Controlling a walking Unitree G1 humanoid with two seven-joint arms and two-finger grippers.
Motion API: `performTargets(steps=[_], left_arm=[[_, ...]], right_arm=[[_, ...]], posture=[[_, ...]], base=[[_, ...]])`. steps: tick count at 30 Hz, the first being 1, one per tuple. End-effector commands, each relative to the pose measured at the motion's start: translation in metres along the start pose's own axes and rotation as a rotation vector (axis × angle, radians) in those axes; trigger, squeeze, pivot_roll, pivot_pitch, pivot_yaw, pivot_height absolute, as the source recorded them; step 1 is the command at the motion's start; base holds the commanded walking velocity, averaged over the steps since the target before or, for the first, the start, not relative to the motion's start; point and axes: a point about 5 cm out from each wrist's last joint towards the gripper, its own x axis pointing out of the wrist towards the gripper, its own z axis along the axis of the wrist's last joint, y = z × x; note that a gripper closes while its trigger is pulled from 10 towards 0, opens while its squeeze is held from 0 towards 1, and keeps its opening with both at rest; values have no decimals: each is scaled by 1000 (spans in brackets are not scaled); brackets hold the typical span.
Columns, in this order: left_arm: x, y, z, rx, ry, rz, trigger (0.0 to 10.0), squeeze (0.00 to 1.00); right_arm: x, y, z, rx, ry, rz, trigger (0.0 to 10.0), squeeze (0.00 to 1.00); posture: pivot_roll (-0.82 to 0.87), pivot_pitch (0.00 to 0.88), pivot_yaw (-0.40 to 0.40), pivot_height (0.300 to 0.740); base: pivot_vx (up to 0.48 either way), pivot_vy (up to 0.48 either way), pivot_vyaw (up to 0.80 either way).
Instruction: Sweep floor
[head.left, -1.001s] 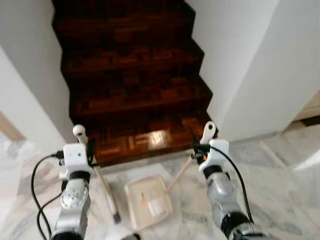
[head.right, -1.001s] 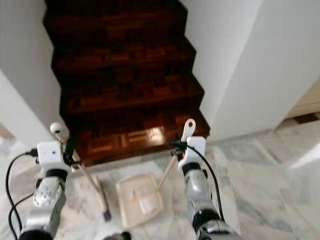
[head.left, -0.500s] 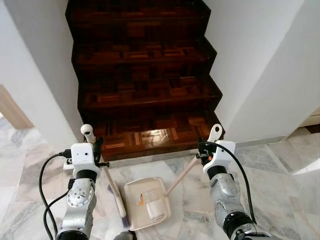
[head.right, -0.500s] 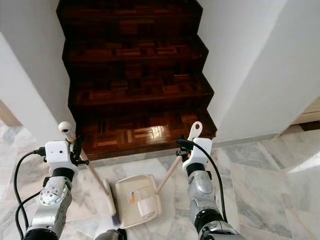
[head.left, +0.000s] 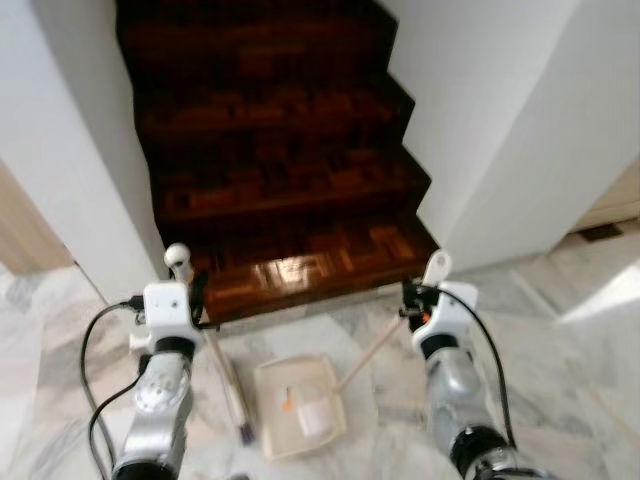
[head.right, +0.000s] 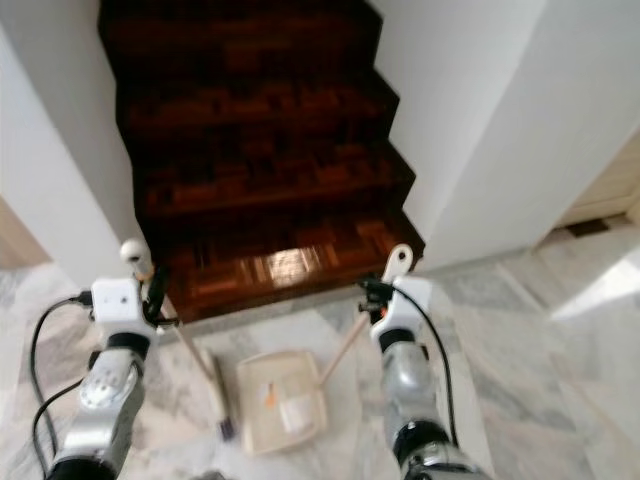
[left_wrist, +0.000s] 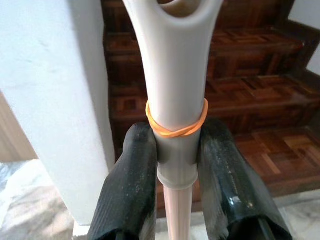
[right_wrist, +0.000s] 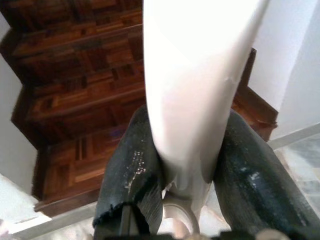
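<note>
My left gripper (head.left: 190, 292) is shut on the white handle of a broom (head.left: 224, 372), whose brush end rests on the marble floor left of the dustpan. In the left wrist view both black fingers (left_wrist: 131, 185) clamp the broom handle (left_wrist: 176, 95) just under an orange rubber band. My right gripper (head.left: 418, 295) is shut on the long handle of the cream dustpan (head.left: 298, 405), which lies flat on the floor between my arms with a small pale scrap and an orange speck in it. The right wrist view shows the white dustpan handle (right_wrist: 192, 80) held between its fingers.
A dark wooden parquet staircase (head.left: 270, 170) rises straight ahead, its lowest step just beyond the dustpan. White walls (head.left: 520, 130) flank it on both sides. Grey-veined marble floor (head.left: 560, 340) spreads to the right, and a tan door edge (head.left: 30, 230) shows at left.
The whole picture has shifted and blurred a little, so the camera has moved. Both grippers keep the same hold on broom and dustpan, which lie much as before.
</note>
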Motion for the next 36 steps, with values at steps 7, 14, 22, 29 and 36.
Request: performTargets(steps=[7, 14, 22, 29, 36], left_arm=[[3, -6, 8, -6, -36, -16, 10000, 0], [3, -6, 6, -6, -31, -18, 10000, 0], [3, -7, 6, -7, -32, -22, 10000, 0], [3, -7, 7, -6, -34, -20, 10000, 0], [4, -7, 7, -8, -32, -19, 10000, 0]], right_arm=[[4, 0, 9, 18, -40, -1, 10000, 0], [5, 2, 9, 19, -42, 7, 10000, 0], [5, 2, 9, 18, -46, 9, 10000, 0], [5, 2, 10, 12, -51, 13, 10000, 0], [5, 1, 11, -14, -51, 16, 10000, 0]], posture=[[124, 82, -50, 740], [126, 62, -47, 740], [127, 58, -47, 740], [127, 73, -49, 740], [125, 85, -47, 740]], base=[[0, 361, 0], [0, 360, 0], [0, 357, 0], [0, 352, 0], [0, 352, 62]])
